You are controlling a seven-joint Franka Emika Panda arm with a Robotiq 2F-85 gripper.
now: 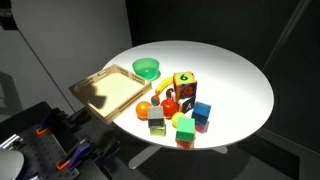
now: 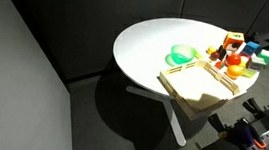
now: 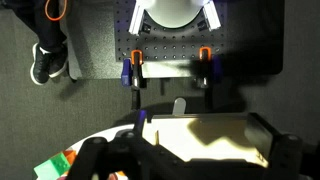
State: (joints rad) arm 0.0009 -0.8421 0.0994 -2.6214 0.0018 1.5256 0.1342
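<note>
My gripper [image 3: 200,168] shows in the wrist view, as dark fingers at the bottom left and bottom right corners. They are spread wide apart with nothing between them. It hangs above an empty wooden tray [image 3: 200,135] that rests on the edge of a round white table [image 1: 235,70]. The tray shows in both exterior views [image 1: 108,90] [image 2: 202,84]. A green bowl [image 1: 147,69] [image 2: 183,56] sits just beyond the tray. Part of the arm's base shows in the first exterior view.
A cluster of toys stands by the tray: an orange ball [image 1: 144,110], a numbered block [image 1: 184,88], a blue block [image 1: 202,111] and a grey block [image 1: 156,122]. The black robot bench with orange clamps [image 3: 133,68] adjoins the table. A shoe [image 3: 45,60] is on the floor.
</note>
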